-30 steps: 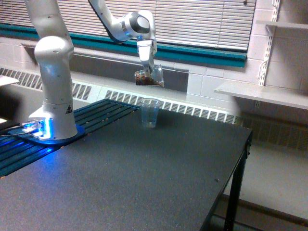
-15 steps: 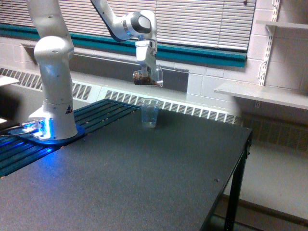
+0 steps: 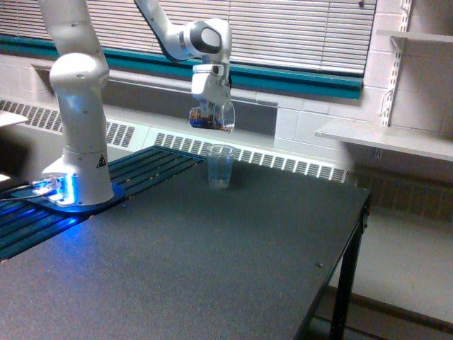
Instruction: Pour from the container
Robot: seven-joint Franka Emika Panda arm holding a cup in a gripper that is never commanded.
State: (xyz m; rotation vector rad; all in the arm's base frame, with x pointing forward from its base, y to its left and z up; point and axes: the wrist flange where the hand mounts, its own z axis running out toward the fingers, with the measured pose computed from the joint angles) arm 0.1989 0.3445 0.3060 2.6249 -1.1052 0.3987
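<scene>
Dim, even indoor light with a cool cast. Blue glow at the arm base (image 3: pixel 60 190) spills onto the table (image 3: pixel 212 262). Closed blinds (image 3: pixel 297 32) let in little light. Shadows soft and faint. Picture low-res, grainy, slightly soft; cup (image 3: pixel 220 166) detail hard to resolve.

White rounded arm (image 3: pixel 78 106), dark joint cap, blue-lit base (image 3: pixel 60 191), triangular warning sticker.

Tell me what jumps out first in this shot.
The white robot arm at the exterior view's left, its base glowing blue. Its gripper holds a tilted clear cup with dark contents in the air above a smaller cup standing upright on the black table.
</scene>
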